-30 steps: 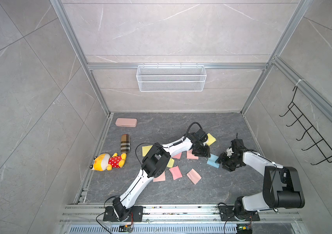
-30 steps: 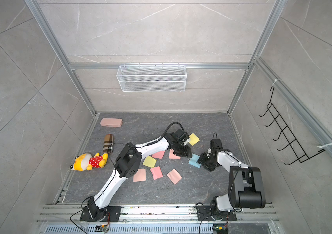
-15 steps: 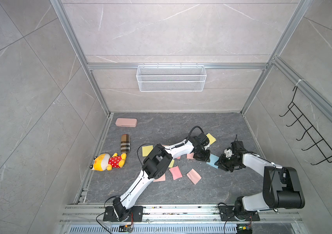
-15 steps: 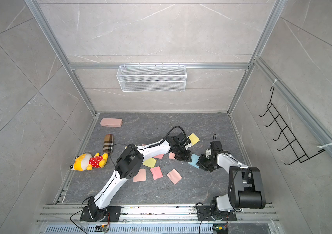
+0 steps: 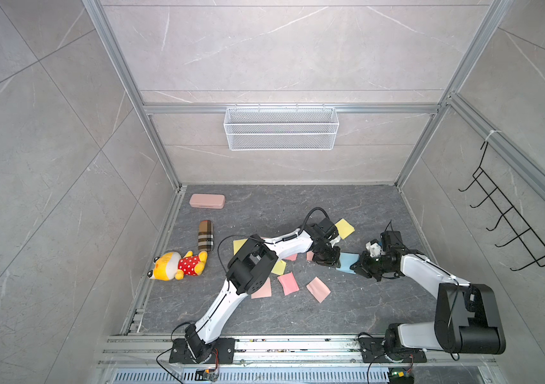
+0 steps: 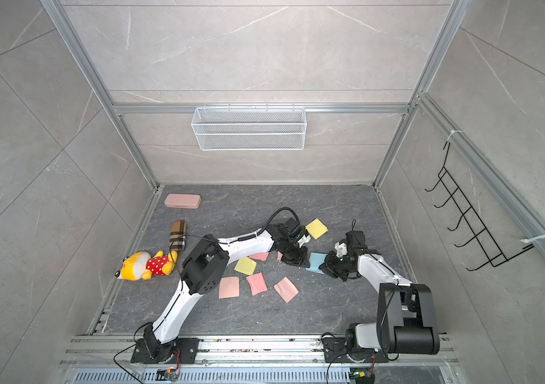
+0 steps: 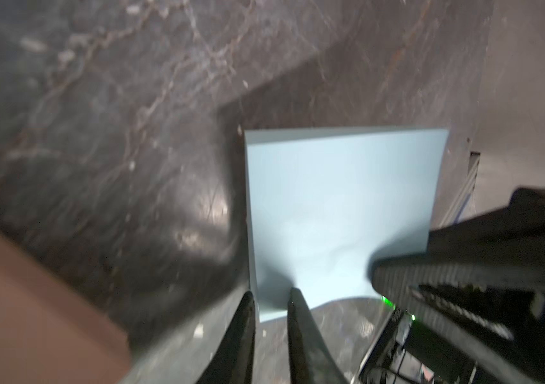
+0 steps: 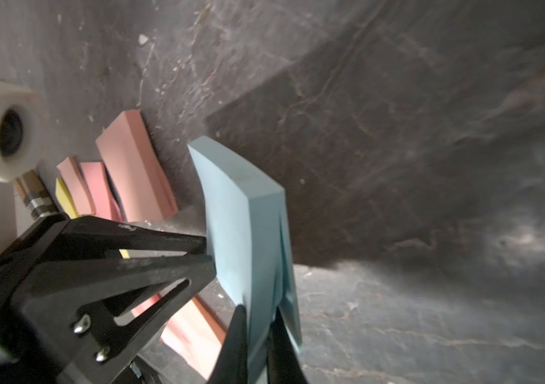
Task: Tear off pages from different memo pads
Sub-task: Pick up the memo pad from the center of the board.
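A light blue memo pad hangs between my two grippers, right of the floor's centre. My left gripper is still partly open around one corner of it. My right gripper is shut on the thick body of the pad at the opposite edge, with a loose layer outside its fingers; how many pages I cannot tell. A yellow memo pad lies behind. A pink pad peeks out from under the left arm. Pink pads and a yellow pad lie in front.
A pink case, a plaid pouch and a plush toy lie along the left wall. A wire basket hangs on the back wall and a black hook rack on the right wall.
Only the right gripper has closed on the blue pad. The left gripper has come forward from beside the yellow pad to the blue pad's near-left edge; the right gripper has shifted slightly left.
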Available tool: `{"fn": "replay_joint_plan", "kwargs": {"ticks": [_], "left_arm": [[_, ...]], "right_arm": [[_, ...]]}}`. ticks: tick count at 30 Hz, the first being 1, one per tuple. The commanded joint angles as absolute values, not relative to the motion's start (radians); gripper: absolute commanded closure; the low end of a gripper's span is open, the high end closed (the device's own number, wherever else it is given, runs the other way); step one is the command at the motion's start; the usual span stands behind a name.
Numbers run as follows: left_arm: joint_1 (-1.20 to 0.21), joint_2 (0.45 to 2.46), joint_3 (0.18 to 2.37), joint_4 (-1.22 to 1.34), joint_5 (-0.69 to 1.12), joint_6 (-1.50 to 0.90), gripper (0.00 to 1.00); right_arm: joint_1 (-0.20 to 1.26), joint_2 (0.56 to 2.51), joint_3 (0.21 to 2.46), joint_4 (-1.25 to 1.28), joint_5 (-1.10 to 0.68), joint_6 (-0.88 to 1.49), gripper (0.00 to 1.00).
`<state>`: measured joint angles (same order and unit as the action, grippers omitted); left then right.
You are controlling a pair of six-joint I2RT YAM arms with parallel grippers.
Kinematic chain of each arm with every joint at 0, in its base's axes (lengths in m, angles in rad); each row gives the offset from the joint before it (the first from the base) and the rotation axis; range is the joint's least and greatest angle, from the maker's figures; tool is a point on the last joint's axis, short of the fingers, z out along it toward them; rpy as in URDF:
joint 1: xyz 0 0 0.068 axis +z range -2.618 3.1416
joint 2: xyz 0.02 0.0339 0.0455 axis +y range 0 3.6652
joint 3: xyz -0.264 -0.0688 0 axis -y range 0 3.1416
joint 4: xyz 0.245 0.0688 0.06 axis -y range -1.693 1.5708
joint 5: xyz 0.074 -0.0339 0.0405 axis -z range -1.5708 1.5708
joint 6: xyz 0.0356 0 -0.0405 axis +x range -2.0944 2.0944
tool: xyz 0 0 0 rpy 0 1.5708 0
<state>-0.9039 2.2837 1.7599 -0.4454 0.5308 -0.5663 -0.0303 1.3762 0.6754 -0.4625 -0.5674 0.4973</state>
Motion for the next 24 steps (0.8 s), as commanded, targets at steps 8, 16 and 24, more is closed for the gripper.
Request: {"fn": "replay_joint_plan", "kwargs": {"ticks": [8,16,24], "left_arm": [[-0.627,1.790,1.118,0.333,0.819,-0.955,0.31],[-0.638,1.700,1.031,0.333,0.854,-0.946,0.44],[-0.647,1.677,1.011,0.350,0.867,-0.954,0.76]], "right_arm": [[0.165,1.252,0.786,-0.457,-0.855,0.605,0.92],[0.261,1.256,0.829,-0.382,-0.985,0.713,0.92],[0.275,1.279,0.830,-0.346,-1.026,0.742,0.92]]}}
